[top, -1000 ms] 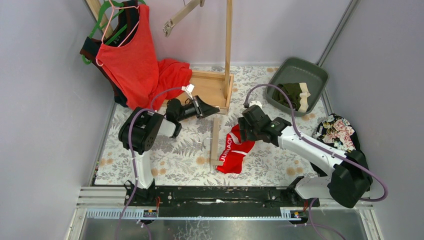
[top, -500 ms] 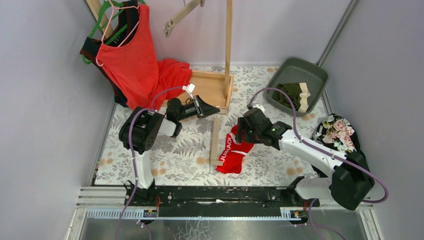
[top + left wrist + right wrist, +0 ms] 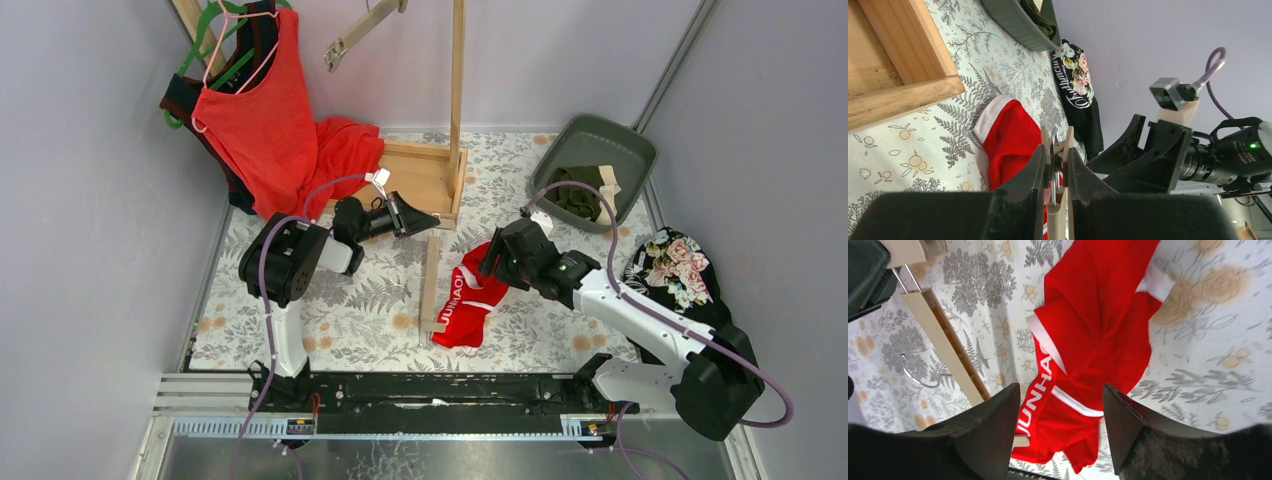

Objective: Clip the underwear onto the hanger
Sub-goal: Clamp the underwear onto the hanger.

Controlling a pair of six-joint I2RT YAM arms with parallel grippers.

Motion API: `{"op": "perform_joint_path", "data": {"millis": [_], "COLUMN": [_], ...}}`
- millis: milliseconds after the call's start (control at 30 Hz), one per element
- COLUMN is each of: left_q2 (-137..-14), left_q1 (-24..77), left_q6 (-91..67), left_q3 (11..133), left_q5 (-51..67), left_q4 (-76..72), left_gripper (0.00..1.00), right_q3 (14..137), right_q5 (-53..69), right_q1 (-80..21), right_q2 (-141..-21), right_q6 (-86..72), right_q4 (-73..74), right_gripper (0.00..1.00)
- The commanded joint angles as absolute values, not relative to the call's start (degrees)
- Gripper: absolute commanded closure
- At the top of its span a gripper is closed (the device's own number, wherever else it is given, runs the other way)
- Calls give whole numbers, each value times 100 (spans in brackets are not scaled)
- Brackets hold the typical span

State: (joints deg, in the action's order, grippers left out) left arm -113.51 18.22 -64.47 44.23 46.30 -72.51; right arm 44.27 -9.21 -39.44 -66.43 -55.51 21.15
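right end effector retreated; hanger lies beside red briefs

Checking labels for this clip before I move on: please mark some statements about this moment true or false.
1. The left gripper is shut on one end of the wooden hanger. True.
2. The right gripper clamps the red briefs. False: its jaws are open above them.
3. The olive green briefs lie in the grey tub. True.
4. The red briefs are clipped to the hanger. False: they lie loose on the table beside it.
5. The black floral cloth is in the tub. False: it sits at the table's right edge, outside the tub.
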Motion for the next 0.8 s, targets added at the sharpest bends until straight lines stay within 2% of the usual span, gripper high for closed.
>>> {"op": "perform_joint_path", "data": {"millis": [0, 167, 333, 467, 600, 767], "left_q2": [-11400, -11396, -11373, -11393, -11429, -11471], "left_q1": [1774, 1771, 1767, 1758, 1745, 1728], "left_q6": [-6521, -6504, -6513, -6513, -6521, -6582], "left_q3": [4368, 4352, 4358, 4376, 4404, 4407], "left_q5": [4725, 4748, 4765, 4786, 4815, 4845], "left_q4": [-7716, -7728, -7745, -7749, -7746, -7826], "left_gripper": [100, 100, 100, 100, 100, 100], "right_q3": [4991, 5288, 4724, 4819, 5085, 4917], "right_q5": [-1759, -1880, -1444, -1015, -583, -653], "right_q1": [-3920, -3936, -3995, -3999, -4066, -4183], "right_q2": [-6688, -6928, -6238, -6057, -6514, -6774], "right_q6": [-4416, -2686, -803, -78, 620, 1754], "right_q4": [2478, 2519, 1531, 1841, 2464, 2416], "right_gripper": [32, 28, 24, 24, 26, 31]}}
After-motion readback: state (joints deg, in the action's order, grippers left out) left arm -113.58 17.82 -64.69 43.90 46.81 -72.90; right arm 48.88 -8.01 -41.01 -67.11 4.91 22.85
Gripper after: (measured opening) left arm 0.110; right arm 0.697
